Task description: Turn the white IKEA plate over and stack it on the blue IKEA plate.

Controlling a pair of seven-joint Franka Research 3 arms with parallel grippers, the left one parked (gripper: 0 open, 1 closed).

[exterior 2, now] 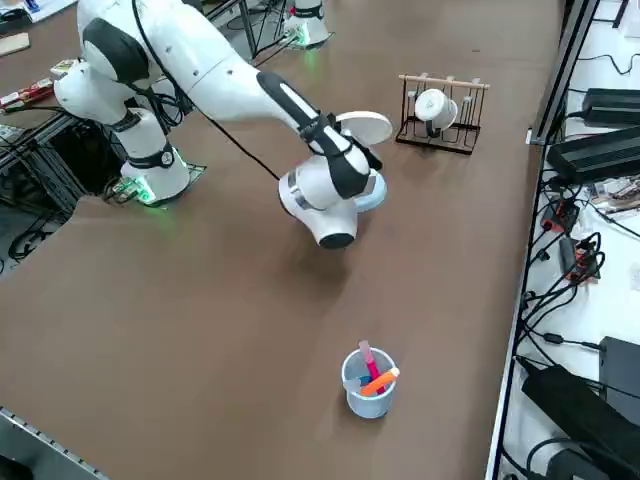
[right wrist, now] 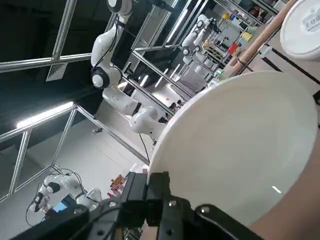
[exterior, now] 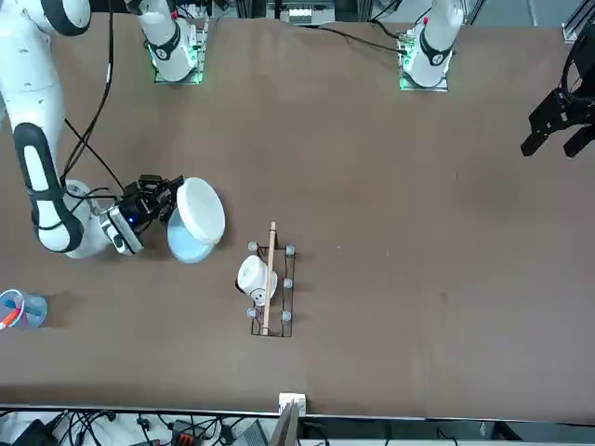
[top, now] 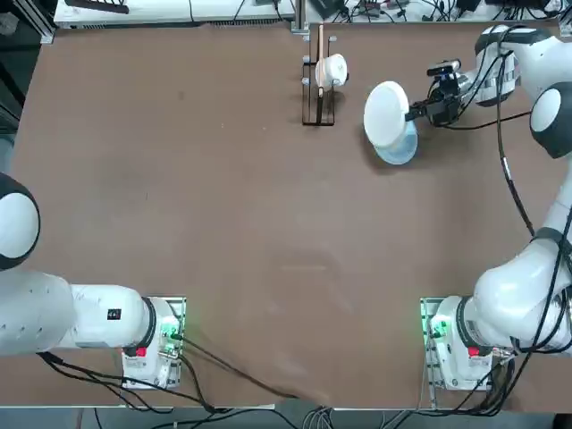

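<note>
My right gripper is shut on the rim of the white IKEA plate, at the far right of the table. It holds the plate lifted and tilted, partly over the blue IKEA plate, which lies flat on the table with only its near edge showing. The front view shows the white plate above the blue plate, with the gripper beside them. From the right side, the white plate hangs over the blue plate. In the wrist view the white plate fills the right part of the frame beyond the gripper.
A wooden rack holding a small white cup stands just left of the plates. A clear blue cup with pens sits near the table's right edge. The parked left arm is at the near left.
</note>
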